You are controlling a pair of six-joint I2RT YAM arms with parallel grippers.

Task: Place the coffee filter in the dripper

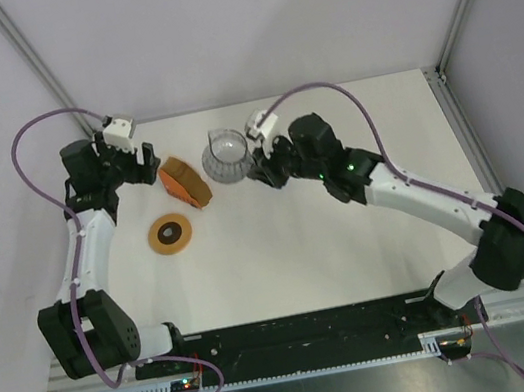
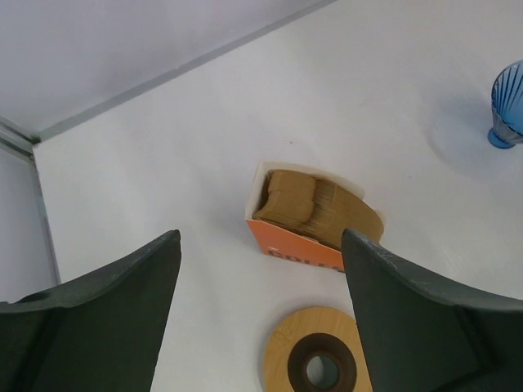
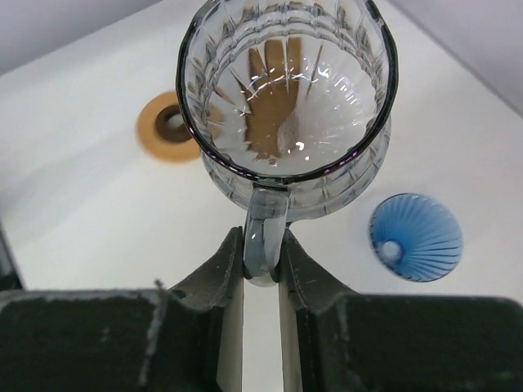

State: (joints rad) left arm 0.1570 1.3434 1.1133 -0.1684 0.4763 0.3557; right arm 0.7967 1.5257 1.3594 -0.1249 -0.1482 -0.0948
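Observation:
The blue ribbed dripper stands on the white table right of the carafe, rim up and small end down. It also shows at the right edge of the left wrist view. It is hidden in the top view. No single coffee filter lies apart; only stacked tan papers show in the orange packet. My left gripper is open and empty, just left of the packet. My right gripper is shut on the handle of the clear glass carafe.
A round tan ring with a dark centre lies on the table in front of the packet, also below my left fingers. The carafe is held in the air right of the packet. Walls and frame posts bound the table.

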